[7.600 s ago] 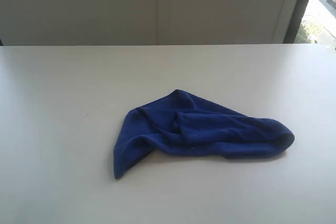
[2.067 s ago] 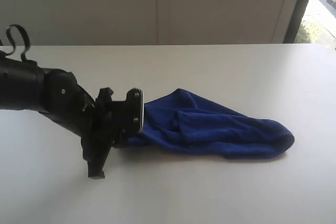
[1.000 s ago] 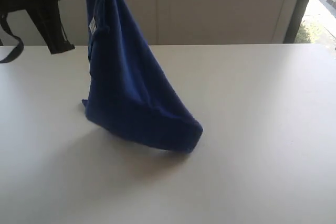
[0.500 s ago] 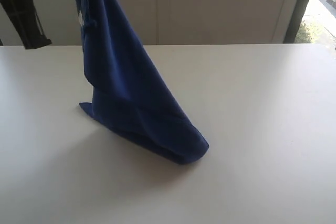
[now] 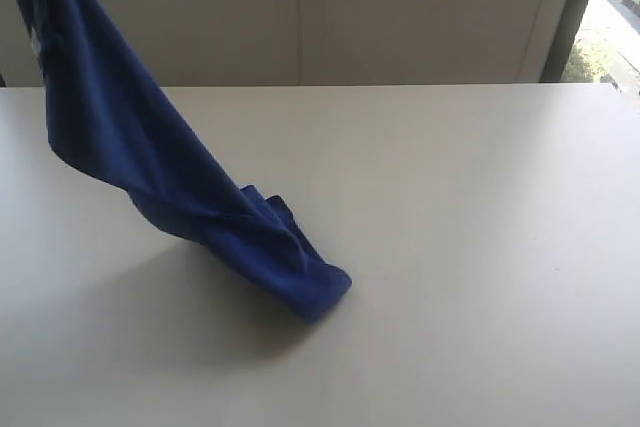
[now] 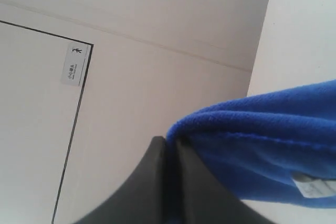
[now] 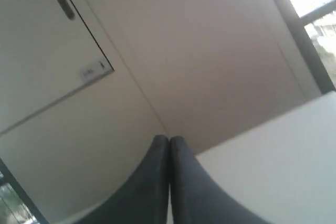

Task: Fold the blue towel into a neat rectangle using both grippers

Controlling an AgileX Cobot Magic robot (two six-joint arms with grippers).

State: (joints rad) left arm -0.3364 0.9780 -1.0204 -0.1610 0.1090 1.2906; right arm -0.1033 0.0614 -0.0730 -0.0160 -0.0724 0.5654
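The lower end of the blue towel [image 5: 180, 187] lies bunched in a rumpled fold on the near part of the pale desk [image 5: 480, 347], touching the surface left of the middle. From there the cloth rises in a slanting band toward the upper left corner of the exterior view. There it runs out of the picture, with most of its length off the desk. The left claw [image 6: 170, 142] is nipped tight on a folded edge of the towel, its two black fingers pressed close with blue cloth caught at their tips. A small white label [image 6: 314, 186] shows on the cloth nearby. The right claw [image 7: 169, 140] is closed up, fingers touching, with nothing in it. Behind the desk stands a plain light wall [image 5: 400, 17], and at the far right a window [image 5: 615, 7].
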